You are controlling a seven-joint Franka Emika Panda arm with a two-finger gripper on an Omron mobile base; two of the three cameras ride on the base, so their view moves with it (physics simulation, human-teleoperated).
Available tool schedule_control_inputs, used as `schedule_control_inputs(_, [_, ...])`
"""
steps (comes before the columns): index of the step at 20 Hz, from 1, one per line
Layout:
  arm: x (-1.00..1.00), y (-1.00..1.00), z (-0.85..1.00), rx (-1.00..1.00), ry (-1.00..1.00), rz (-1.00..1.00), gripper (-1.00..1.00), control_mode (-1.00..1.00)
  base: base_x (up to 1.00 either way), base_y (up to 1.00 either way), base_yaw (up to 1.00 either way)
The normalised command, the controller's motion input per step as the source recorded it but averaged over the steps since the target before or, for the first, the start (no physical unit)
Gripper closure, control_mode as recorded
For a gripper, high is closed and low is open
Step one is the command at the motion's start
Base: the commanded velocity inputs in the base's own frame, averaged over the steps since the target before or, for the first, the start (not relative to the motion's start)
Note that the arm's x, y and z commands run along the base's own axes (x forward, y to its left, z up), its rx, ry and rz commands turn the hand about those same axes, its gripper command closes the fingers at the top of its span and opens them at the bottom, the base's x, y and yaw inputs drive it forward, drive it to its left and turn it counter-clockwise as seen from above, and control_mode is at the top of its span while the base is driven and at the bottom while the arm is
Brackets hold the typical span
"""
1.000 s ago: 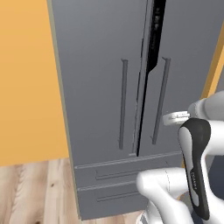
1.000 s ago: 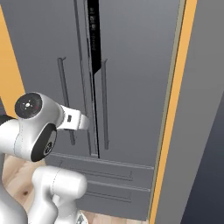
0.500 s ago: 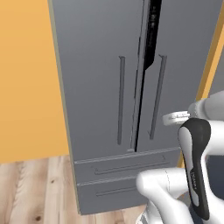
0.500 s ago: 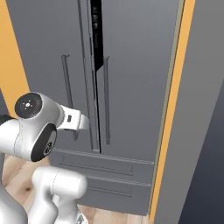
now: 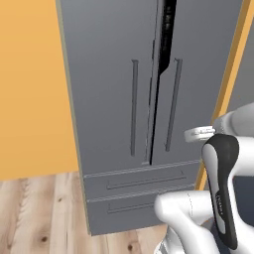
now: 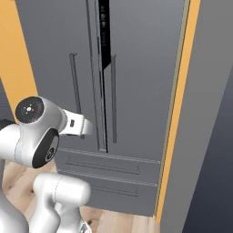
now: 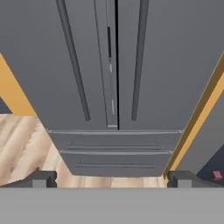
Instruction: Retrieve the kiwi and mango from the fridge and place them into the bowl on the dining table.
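The fridge (image 5: 104, 74) is tall and dark grey and stands straight ahead, also seen from the other side (image 6: 145, 68). Its two upper doors are closed, with a narrow dark gap (image 5: 166, 44) between them. Long vertical bar handles (image 7: 72, 61) flank the gap, and two drawers (image 7: 113, 153) sit below. My gripper (image 7: 111, 178) is open and empty, facing the fridge front at a distance, level with the drawers. The kiwi and mango are hidden. The bowl and the dining table are out of view.
An orange wall (image 5: 30, 89) runs left of the fridge. An orange strip (image 6: 179, 91) and a grey panel (image 6: 209, 113) border its right side. Light wooden floor (image 5: 34, 213) lies in front. My own arm (image 6: 36, 136) is folded low before the drawers.
The whole picture has shifted a little in both base views, so the base has moved relative to the fridge. The arm keeps its pose and the gripper stays open.
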Motion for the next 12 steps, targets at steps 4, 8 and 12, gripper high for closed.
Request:
schedule_control_inputs(4, [0.0, 0.0, 0.0, 0.0, 0.0, 0.0, -1.0, 1.0, -0.31, 0.0, 0.0])
schedule_control_inputs(8, [0.06, 0.0, 0.0, 0.0, 0.0, 0.0, -1.0, -1.0, 0.0, 0.0, 0.0])
schedule_control_inputs(12, [0.16, -0.03, 0.01, 0.0, 0.0, 0.0, -1.0, -1.0, 0.0, 0.0, 0.0])
